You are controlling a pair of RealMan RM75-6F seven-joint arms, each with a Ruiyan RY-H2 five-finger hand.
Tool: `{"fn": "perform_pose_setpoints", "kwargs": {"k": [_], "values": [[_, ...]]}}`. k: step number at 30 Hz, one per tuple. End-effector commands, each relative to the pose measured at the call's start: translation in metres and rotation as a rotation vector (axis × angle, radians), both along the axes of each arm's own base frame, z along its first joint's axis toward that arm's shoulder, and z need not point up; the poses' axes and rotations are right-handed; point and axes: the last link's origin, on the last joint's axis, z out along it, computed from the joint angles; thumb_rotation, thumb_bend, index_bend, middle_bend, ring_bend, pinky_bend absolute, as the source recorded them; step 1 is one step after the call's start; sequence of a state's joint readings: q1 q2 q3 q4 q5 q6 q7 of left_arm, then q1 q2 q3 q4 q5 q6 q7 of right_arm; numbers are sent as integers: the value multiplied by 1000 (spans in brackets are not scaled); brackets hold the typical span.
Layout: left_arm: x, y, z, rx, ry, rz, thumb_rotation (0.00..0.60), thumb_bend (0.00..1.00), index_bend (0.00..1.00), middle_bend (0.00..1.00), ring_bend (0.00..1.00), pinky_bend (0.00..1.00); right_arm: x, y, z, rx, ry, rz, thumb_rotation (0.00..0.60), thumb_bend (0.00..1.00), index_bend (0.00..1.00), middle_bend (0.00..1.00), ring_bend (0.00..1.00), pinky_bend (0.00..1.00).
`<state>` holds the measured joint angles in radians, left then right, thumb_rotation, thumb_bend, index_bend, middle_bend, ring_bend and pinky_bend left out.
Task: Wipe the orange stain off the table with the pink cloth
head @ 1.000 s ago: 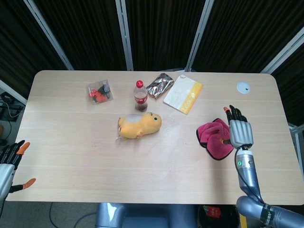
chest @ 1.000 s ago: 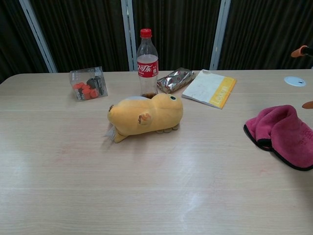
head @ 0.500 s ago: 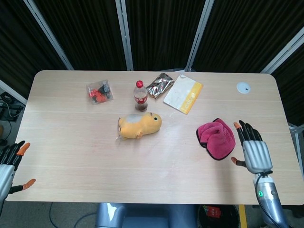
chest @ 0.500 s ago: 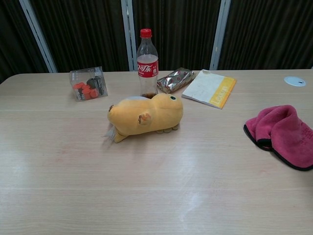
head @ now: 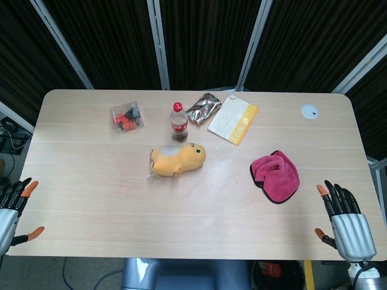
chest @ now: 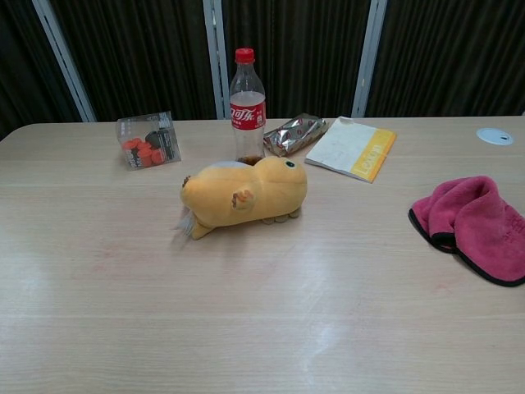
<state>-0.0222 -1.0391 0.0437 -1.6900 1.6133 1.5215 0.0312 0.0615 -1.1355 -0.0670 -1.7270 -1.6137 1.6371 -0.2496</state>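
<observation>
1. Lying crumpled on the right part of the bench (head: 91,211), the pink cloth (head: 276,176) touches neither hand.
2. The right hand (head: 347,222) sits at the bench's near right corner (seen only in the head view), fingers spread and holding nothing; the cloth is up and to the left of it, well apart.
3. The left hand (head: 11,211) shows at the far left edge, off the bench's near left corner, fingers apart and empty, the whole bench between it and the cloth.
4. A yellow plush toy (head: 177,160) lies on its side near the middle, left of the cloth.
5. Behind the toy stands a cola bottle (head: 178,122), upright, with a clear box (head: 127,116) of red bits to its left, and a foil packet (head: 204,108) and a booklet (head: 233,119) to its right.
6. A small white disc (head: 309,110) sits near the far right corner.
7. I cannot make out an orange stain for certain in either view.
</observation>
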Motion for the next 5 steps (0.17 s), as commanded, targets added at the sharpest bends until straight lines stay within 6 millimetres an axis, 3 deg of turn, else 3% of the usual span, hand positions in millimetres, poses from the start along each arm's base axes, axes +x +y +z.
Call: {"fn": "perform_pose_setpoints", "kwargs": {"k": [1, 5], "values": [[-2, 1, 1, 6, 0, 11, 600, 0, 1, 0, 0, 0, -3, -1, -3, -1, -4, -31, 600, 0, 0, 0, 0, 106], [-2, 1, 1, 4, 1, 18, 600, 0, 1, 0, 0, 0, -2, -1, -3, -4, -3, -41, 600, 0, 0, 0, 0, 105]]}}
